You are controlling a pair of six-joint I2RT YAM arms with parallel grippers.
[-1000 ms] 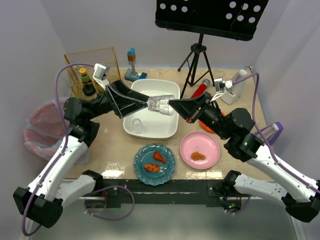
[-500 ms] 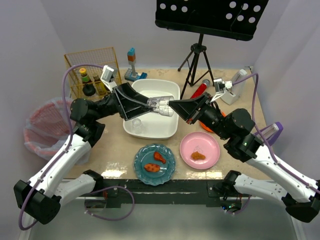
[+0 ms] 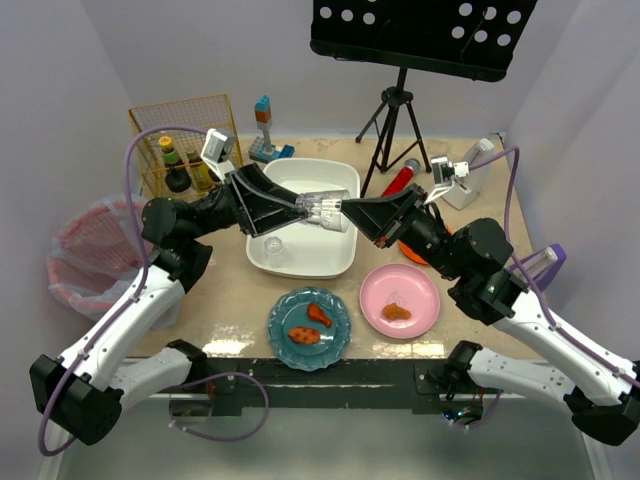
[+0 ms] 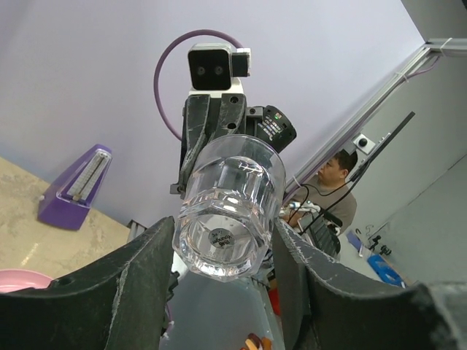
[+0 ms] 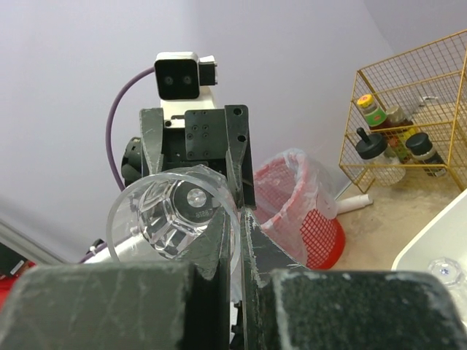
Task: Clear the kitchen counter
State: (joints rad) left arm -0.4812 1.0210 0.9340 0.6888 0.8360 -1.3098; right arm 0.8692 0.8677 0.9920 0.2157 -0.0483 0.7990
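Observation:
A clear faceted glass [image 3: 325, 210] hangs sideways in the air over the white tub [image 3: 335, 262]. My right gripper [image 3: 346, 210] is shut on the glass's rim wall; in the right wrist view [image 5: 237, 216] its fingers pinch the rim of the glass [image 5: 171, 219]. My left gripper [image 3: 299, 207] is closed on the glass's base, its fingers on either side, as the left wrist view [image 4: 222, 235] shows. The beige kitchen counter [image 3: 228, 290] lies below.
A second small glass [image 3: 273, 247] stands in the tub. A blue plate [image 3: 308, 328] and a pink plate [image 3: 400, 300] with food sit at the front. A wire basket [image 3: 185, 140] of bottles, a red mesh bin [image 3: 85, 255] and a tripod [image 3: 395, 120] stand around.
My left gripper has moved right toward the glass, and its fingers have now closed on the base. The right gripper and the glass have barely moved.

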